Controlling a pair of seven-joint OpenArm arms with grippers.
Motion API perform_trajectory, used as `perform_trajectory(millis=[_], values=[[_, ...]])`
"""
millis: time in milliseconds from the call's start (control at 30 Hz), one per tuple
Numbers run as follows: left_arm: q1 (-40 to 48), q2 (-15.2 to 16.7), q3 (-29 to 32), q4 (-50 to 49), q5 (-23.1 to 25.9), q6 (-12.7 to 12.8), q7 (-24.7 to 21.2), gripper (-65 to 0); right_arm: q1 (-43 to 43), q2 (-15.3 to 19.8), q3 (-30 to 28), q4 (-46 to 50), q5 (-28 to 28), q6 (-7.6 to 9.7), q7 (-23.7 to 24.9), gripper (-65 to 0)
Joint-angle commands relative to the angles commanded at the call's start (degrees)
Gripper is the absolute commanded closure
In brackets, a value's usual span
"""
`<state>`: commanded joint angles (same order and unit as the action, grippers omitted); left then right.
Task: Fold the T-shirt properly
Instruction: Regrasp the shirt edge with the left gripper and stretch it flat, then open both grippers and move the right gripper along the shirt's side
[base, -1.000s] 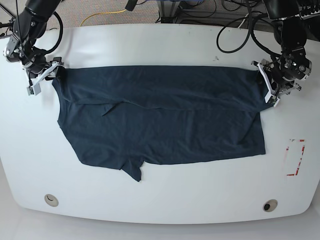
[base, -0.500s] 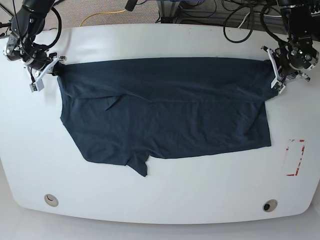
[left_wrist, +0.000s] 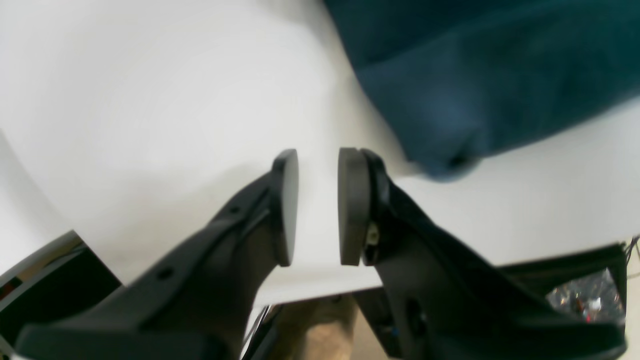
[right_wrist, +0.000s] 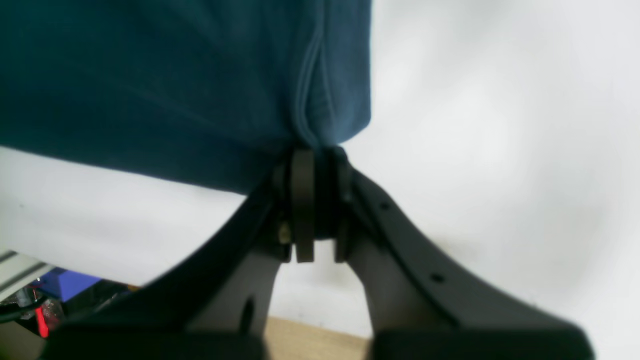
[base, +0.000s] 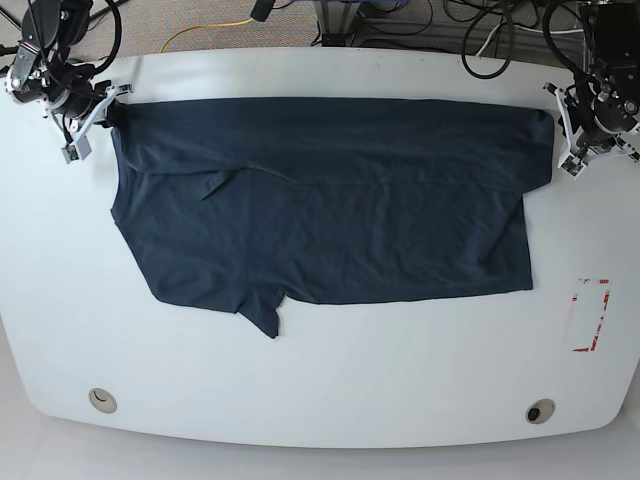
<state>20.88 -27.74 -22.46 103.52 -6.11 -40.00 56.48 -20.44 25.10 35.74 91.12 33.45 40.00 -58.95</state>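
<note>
With the left end effector (left_wrist: 317, 207) parted and empty beside the dark navy-blue cloth T-shirt (base: 330, 200), spread across the white table (base: 320, 380), the right end effector (right_wrist: 314, 205), clamped on the upper-left corner, risks dragging the garment askew.

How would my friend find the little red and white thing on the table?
Start at the big white table with the dark blue T-shirt spread across it. Look just past the shirt's lower right corner in the base view: the red-and-white marking is the table's only bright-colored patch.
</note>
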Motion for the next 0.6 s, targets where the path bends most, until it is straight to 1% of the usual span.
perform_trajectory(millis=[33, 133, 200, 267, 333, 433, 467, 533, 567, 600], values=[[-0.18, 0.0, 0.0, 1.32, -0.53, 0.0, 0.79, -12.1, 0.0, -0.09, 0.0, 0.0, 0.0, 0.0, -0.09, 0.0], [-0.26, 0.44, -2.11, 6.95, -3.6, 0.0, 5.8, -12.1, -0.09, -0.09, 0.0, 0.0, 0.09, 0.0, -0.09, 0.0], [-0.44, 0.97, -2.46, 8.09, -5.1, 0.0, 8.26, -12.1, 0.0, -0.09, 0.0, 0.0, 0.09, 0.0, -0.09, -0.5], [-2.46, 1.93, -2.46, 8.18, -5.71, 0.0, 8.88, -12.1, 0.09, -0.09, 0.0, 0.18, 0.09, 0.0, -0.09, -0.6], [-4.4, 2.73, -2.46, 8.18, -5.36, 0.0, 8.97, -12.1, 0.35, -0.09, 0.0, 2.37, 0.09, 0.0, -0.18, -0.8], [-4.57, 2.81, -2.55, 8.09, -5.36, 0.0, 8.97, -12.1, -0.7, -0.18, 0.0, 5.1, 0.09, 0.0, -0.62, -1.6], [-4.84, 2.9, -2.55, 8.09, -5.36, 0.0, 8.97, -12.1, -0.7, -0.18, 0.0, 5.71, 0.09, 0.0, -1.05, -4.0], [-5.36, 3.78, -2.37, 8.0, -5.36, 0.0, 8.79, -12.1, -0.18, -0.18, 0.09, 6.86, 0.09, 0.0, -1.67, -10.9], [-5.89, 4.75, -1.93, 8.0, -5.36, 0.0, 8.79, -12.1, -0.09, -0.18, 0.26, 7.82, 0.09, 0.0, -2.2, -17.1], [-6.15, 5.19, -1.67, 8.0, -5.36, 0.0, 8.79, -12.1, -0.26, -0.35, 0.97, 8.62, 0.09, 0.0, -2.64, -21.6]])
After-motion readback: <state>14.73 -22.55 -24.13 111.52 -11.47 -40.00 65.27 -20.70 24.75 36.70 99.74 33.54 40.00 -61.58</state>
